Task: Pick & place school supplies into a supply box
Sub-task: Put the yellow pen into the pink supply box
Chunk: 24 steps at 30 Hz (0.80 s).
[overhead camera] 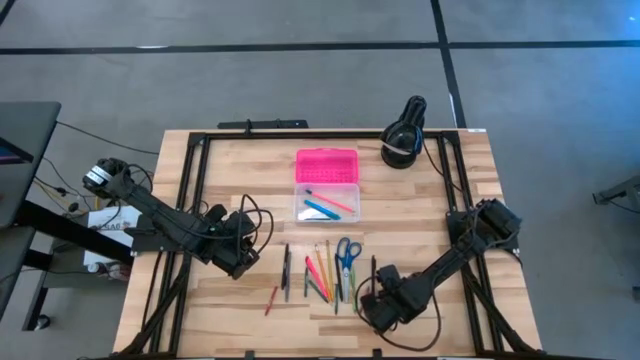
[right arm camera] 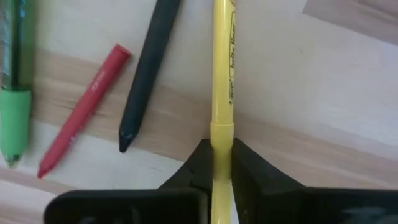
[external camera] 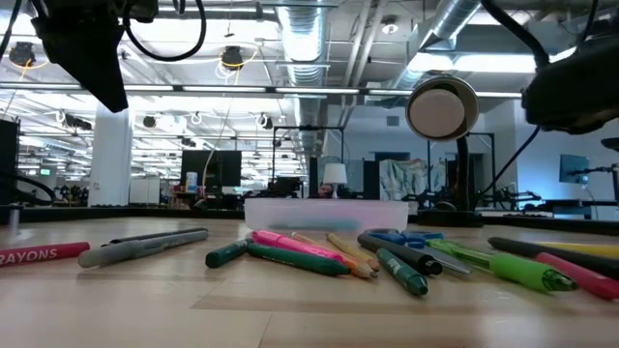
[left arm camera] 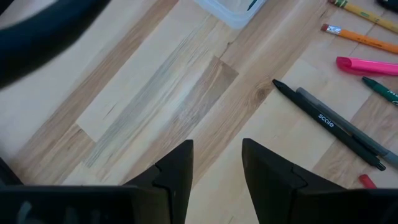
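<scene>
right gripper (right arm camera: 222, 163) pinches slim yellow marker (right arm camera: 222, 68) | left gripper (left arm camera: 216, 168) parted, empty, over pale wood table (left arm camera: 155, 93) | box (overhead camera: 327, 200) clear plastic, upper centre

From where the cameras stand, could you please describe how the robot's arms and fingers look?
Both arms are dark, jointed links trailing loose black cables. The left gripper and right gripper each end in two matte black, angular fingers without visible markings.

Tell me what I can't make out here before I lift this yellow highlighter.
- Yellow highlighter: both ends cut off in the right wrist view, near end behind the right gripper fingers.
- Supply box contents: translucent wall blurs them in the low view.
- Right gripper fingers: out of frame in the low view.
</scene>
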### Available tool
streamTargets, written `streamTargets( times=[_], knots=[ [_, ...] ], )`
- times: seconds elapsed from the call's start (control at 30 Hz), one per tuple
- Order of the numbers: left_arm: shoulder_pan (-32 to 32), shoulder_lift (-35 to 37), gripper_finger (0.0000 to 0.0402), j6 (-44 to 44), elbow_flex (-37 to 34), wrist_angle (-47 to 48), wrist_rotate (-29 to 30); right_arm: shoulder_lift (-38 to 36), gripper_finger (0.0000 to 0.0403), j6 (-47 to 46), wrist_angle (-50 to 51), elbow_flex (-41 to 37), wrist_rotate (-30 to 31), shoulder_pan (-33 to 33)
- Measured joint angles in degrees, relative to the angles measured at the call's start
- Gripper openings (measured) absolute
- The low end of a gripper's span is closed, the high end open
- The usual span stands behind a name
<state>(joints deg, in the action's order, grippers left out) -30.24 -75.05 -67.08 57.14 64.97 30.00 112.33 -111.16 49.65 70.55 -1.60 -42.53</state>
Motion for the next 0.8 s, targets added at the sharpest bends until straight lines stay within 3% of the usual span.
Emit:
streamTargets(
  times=[0.13, 0.3, 0.57, 0.8],
  knots=[
    [0.0, 0.0, 0.0132, -1.1, 0.0, 0.0, 0.2, 0.1, 0.0040, -2.6, 1.2, 0.3, -0.4, -0.9],
    [0.0, 0.0, 0.0132, -1.5, 0.0, -0.2, 0.5, 0.4, 0.0014, -1.0, 6.3, 1.8, -1.9, -1.4],
    [0.0, 0.0, 0.0132, -1.5, 0.0, -0.5, 0.9, 0.5, 0.0029, 0.6, 11.0, 2.6, -3.0, -1.7],
    [0.0, 0.0, 0.0132, -1.5, 0.0, -1.8, 1.3, 0.2, 0.0015, 0.7, 10.7, 2.6, -2.7, -1.8]
  ],
)
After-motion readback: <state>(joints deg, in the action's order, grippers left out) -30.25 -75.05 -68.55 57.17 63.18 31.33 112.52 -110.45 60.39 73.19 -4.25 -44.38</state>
